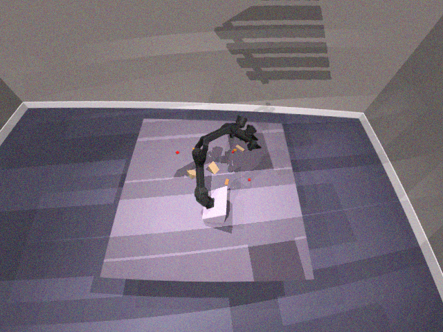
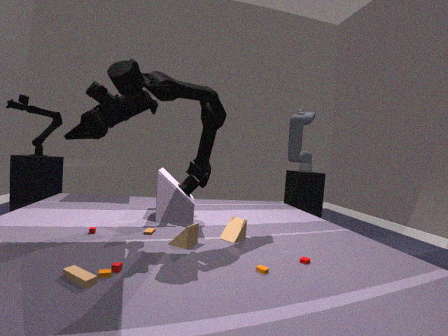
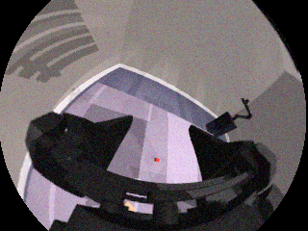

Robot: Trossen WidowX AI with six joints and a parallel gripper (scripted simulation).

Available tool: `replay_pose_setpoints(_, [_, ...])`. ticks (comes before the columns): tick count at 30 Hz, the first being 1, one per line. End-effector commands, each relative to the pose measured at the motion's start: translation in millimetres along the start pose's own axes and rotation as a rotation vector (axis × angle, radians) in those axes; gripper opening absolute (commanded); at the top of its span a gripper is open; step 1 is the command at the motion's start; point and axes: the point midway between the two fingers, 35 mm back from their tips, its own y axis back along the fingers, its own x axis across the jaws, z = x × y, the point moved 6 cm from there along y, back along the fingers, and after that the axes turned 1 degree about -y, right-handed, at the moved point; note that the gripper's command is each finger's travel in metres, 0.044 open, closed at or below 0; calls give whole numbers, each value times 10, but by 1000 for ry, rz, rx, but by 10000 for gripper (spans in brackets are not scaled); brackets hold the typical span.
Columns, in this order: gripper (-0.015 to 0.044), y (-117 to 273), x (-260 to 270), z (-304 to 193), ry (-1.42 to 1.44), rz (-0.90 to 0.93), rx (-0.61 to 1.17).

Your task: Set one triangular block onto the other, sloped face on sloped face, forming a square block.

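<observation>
Two tan triangular blocks stand apart on the table (image 1: 160,214) (image 2: 217,307), each with its sloped face upward. One triangular block (image 1: 213,167) (image 2: 186,236) is nearer the middle; the other triangular block (image 1: 192,173) (image 2: 234,230) is beside the arm in the top view and shows its slope in the exterior view. My gripper (image 1: 258,142) (image 2: 68,136) (image 3: 162,123) is open and empty, raised above the table and well to the side of both blocks. The wrist view shows neither block clearly.
A tan plank (image 1: 239,147) (image 2: 79,276) lies beside an orange piece (image 2: 104,273) and a red cube (image 2: 116,267). Another red cube (image 1: 249,179) (image 2: 92,230) and orange piece (image 1: 226,181) (image 2: 149,231) lie nearer the white sloped arm mount (image 1: 216,210) (image 2: 175,211).
</observation>
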Motion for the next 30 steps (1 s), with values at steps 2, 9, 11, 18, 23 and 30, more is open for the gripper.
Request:
replay_pose_setpoints(2, [440,379,433,-591,-168,41,162])
replay_pose_setpoints(9, [440,904,805,-1432,-388,-29,373])
replay_pose_setpoints(11, [440,1063,864,-1677,-452,-74,425])
replay_pose_setpoints(18, [440,1638,915,-2518,-677,-303,550])
replay_pose_setpoints(23, [440,1770,895,-2701,-729,-368,562])
replay_pose_setpoints(30, [440,1768,895,-2703,-729,-368,562])
